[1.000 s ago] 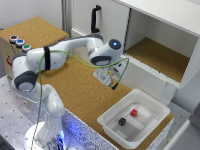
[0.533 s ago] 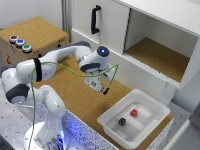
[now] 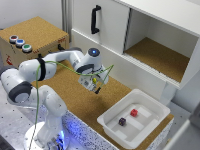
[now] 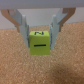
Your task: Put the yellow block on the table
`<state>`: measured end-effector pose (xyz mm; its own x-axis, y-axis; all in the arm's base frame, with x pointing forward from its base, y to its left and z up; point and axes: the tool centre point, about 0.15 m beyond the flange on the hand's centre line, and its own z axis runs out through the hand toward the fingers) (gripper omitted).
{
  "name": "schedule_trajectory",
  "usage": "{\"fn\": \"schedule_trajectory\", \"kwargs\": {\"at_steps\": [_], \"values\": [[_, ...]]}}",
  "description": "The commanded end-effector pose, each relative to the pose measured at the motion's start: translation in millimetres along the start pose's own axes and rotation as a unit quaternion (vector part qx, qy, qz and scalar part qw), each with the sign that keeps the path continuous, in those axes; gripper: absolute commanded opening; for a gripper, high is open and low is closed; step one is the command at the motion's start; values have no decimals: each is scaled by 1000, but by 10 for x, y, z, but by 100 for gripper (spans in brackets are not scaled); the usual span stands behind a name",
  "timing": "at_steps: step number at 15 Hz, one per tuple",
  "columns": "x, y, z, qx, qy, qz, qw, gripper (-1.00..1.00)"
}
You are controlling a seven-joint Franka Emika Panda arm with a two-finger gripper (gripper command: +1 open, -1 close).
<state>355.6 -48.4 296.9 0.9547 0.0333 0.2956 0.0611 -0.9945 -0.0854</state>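
Midair, the gripper [image 4: 39,33] clasps the yellow block [image 4: 39,42] between its fingers above the table [image 4: 42,70].
Beyond, toward the exterior view's right, a white tray [image 3: 134,95] holds a red cube [image 3: 134,112] and a dark cube [image 3: 122,121].

White arm [image 3: 37,70], rounded links, dark grey joint bands. Blue light on wrist. Thin green cable along arm. Tool [image 4: 38,31]: pale grey fingers [image 4: 20,25].
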Motion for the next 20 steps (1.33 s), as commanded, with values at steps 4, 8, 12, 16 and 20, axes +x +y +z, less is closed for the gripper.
{"fn": "schedule_trajectory", "kwargs": {"at_steps": [4, 8, 12, 16, 20], "values": [[232, 46, 859, -53, -34, -16, 998, -100], [95, -46, 1044, -63, -29, -21, 997, -100], [79, -82, 562, -64, 12, -21, 998, 100], [35, -105, -38, -20, 19, -31, 999, 100], [53, -306, -501, 26, 10, -59, 998, 100]]}}
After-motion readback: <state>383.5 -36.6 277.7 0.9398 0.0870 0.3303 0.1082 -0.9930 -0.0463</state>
